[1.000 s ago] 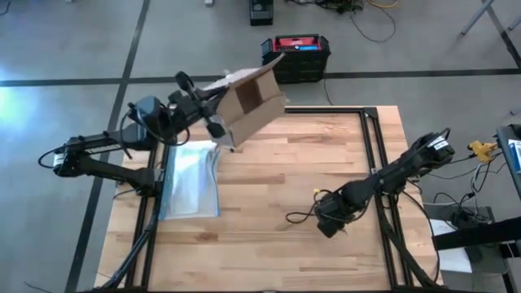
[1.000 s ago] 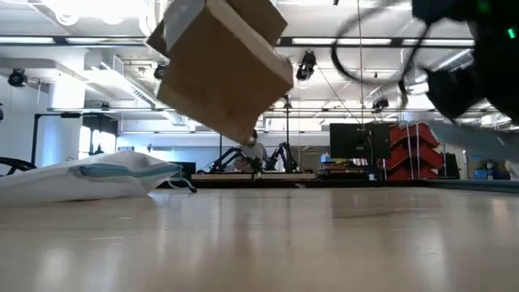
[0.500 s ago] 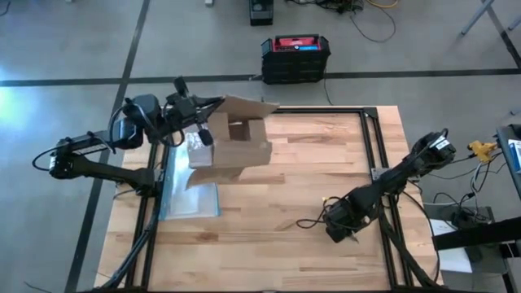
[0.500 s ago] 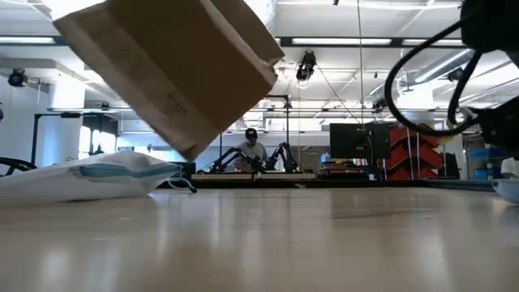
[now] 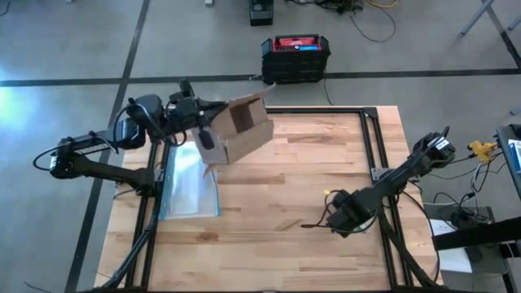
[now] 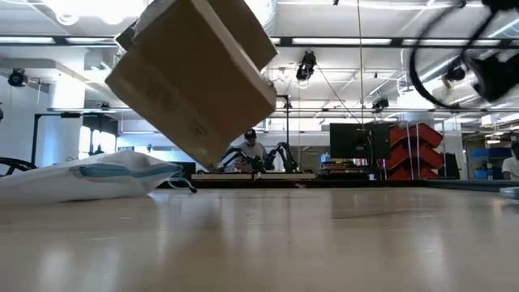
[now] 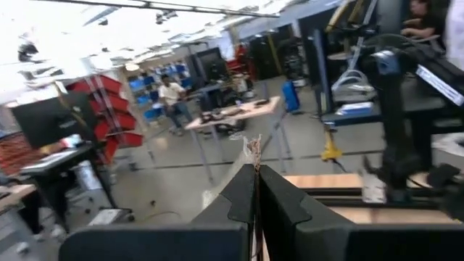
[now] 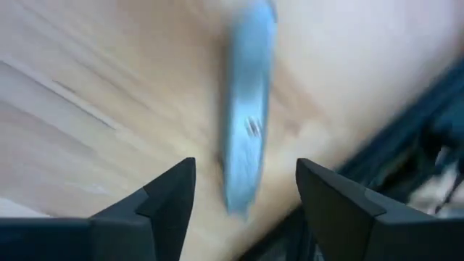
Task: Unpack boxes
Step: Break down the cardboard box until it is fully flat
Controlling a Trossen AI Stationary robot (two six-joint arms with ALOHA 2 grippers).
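A brown cardboard box [image 5: 240, 130] hangs tilted over the table's far left part, and also shows in the low view [image 6: 195, 77]. Its opening [image 5: 244, 118] faces partly up. My left gripper [image 5: 203, 134] is shut on it. My right gripper [image 5: 338, 218] hovers over the table's right part with open fingers [image 8: 246, 170] that hold nothing. Beyond them a blurred pale-blue thing [image 8: 248, 109] shows against the wood; what it is cannot be told. My left gripper pinches a thin cardboard edge [image 7: 252, 154] on the box's left side between its two shut fingers, coming level from the table's left. The box is lifted clear of the table and tilted, with one corner [image 6: 209, 162] lowest.
A flat clear pouch with a blue edge [image 5: 189, 183] lies on the table's left part, below the box. A black-and-red case [image 5: 295, 57] stands on the floor beyond the far edge. The table's middle and near part is bare wood [image 5: 269, 244].
My left gripper has swung and turned the box in the air. The box dipped toward the near edge with its opening up, then came back toward the far edge, always clear of the table. My right gripper has shifted a little toward the table's right edge and risen.
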